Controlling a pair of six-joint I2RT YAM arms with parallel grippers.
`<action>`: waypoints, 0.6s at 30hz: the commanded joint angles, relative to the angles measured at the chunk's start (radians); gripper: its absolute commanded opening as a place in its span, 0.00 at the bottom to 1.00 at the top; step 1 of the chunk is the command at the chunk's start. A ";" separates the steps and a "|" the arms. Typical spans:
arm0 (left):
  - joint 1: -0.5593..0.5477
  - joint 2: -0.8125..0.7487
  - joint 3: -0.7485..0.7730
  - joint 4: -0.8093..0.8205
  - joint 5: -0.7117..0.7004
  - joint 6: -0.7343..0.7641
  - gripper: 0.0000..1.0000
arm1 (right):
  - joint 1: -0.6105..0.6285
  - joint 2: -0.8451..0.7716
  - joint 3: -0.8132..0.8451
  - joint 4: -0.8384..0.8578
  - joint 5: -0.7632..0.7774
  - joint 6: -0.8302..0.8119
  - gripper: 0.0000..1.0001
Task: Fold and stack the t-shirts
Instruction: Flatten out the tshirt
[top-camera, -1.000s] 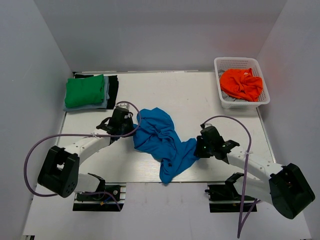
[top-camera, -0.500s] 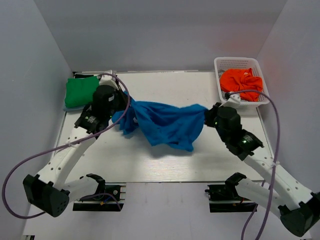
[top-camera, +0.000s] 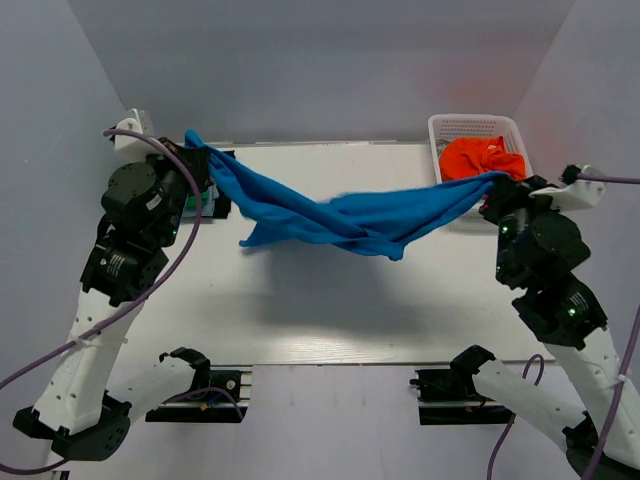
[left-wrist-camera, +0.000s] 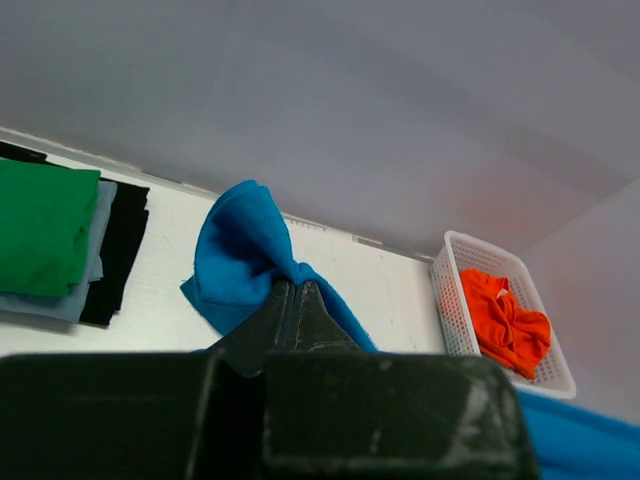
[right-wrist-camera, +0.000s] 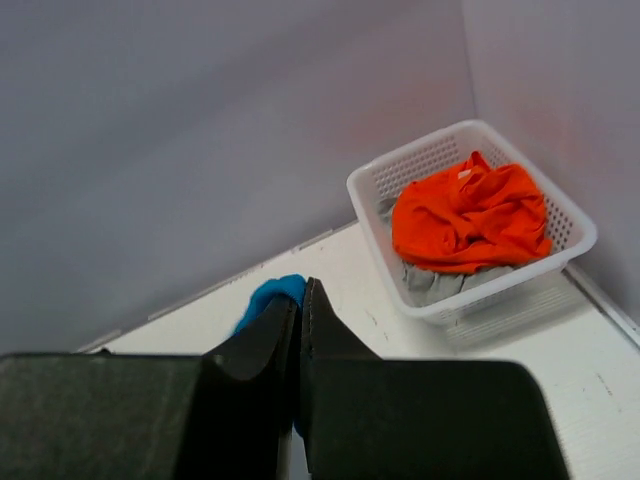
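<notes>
The bright blue t-shirt (top-camera: 340, 217) hangs stretched in the air between both grippers, sagging in the middle above the table. My left gripper (top-camera: 196, 146) is shut on its left end, high at the back left; the left wrist view shows blue cloth (left-wrist-camera: 240, 255) pinched at the left gripper's tips (left-wrist-camera: 296, 285). My right gripper (top-camera: 500, 180) is shut on its right end, by the basket; a bit of blue cloth (right-wrist-camera: 268, 296) shows at the right gripper's tips (right-wrist-camera: 300, 285). The folded green t-shirt (left-wrist-camera: 40, 238) lies on a stack with darker ones (left-wrist-camera: 122, 250).
A white mesh basket (top-camera: 520, 205) at the back right holds an orange t-shirt (top-camera: 478, 160) over a grey one; both also show in the right wrist view, basket (right-wrist-camera: 500, 300) and orange shirt (right-wrist-camera: 468, 220). Grey walls enclose the white table (top-camera: 330, 300).
Both arms have risen and spread apart, lifting the blue t-shirt off the table and pulling it out into a long hanging span. The left arm now hides the green stack from above.
</notes>
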 joint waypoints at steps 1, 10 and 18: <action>0.007 -0.043 0.061 -0.038 -0.043 0.016 0.00 | -0.005 -0.033 0.057 0.010 0.113 -0.070 0.00; 0.007 -0.043 0.189 -0.092 -0.085 0.026 0.00 | -0.002 -0.039 0.158 0.044 0.128 -0.147 0.00; 0.007 0.069 0.325 -0.035 -0.063 0.090 0.00 | 0.000 0.109 0.314 0.122 0.058 -0.279 0.00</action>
